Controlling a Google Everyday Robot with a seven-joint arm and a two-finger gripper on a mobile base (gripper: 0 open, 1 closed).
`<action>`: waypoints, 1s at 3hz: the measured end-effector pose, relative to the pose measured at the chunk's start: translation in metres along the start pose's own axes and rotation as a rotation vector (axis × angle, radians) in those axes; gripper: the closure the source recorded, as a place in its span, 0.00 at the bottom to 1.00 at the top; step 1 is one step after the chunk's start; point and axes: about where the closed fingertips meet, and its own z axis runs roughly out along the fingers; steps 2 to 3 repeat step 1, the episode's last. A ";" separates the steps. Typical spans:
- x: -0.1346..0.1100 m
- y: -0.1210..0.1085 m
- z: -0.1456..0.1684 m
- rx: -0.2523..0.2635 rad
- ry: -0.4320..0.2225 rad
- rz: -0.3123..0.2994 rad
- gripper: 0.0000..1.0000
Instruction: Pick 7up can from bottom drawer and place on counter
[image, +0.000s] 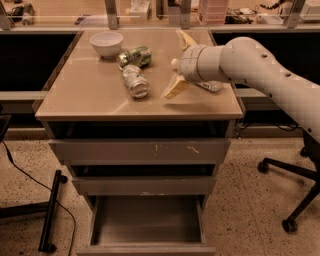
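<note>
The 7up can (135, 80), pale silver-white with green markings, lies on its side on the tan counter (85, 95), near the middle. My gripper (174, 64) is just to the right of it, open and empty, with one yellowish finger (175, 88) low and the other high. The can is apart from the fingers. The bottom drawer (147, 220) is pulled out below, with a bare grey floor.
A greener shiny can (135, 56) lies just behind the 7up can. A white bowl (106, 43) stands at the counter's back left. A clear plastic bottle (211, 86) lies partly behind my arm. An office chair base (290, 200) stands on the floor at right.
</note>
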 end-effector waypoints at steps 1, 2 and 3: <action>0.000 0.000 0.000 0.000 0.000 0.000 0.00; 0.000 0.000 0.000 0.000 0.000 0.000 0.00; 0.000 0.000 0.000 0.000 0.000 0.000 0.00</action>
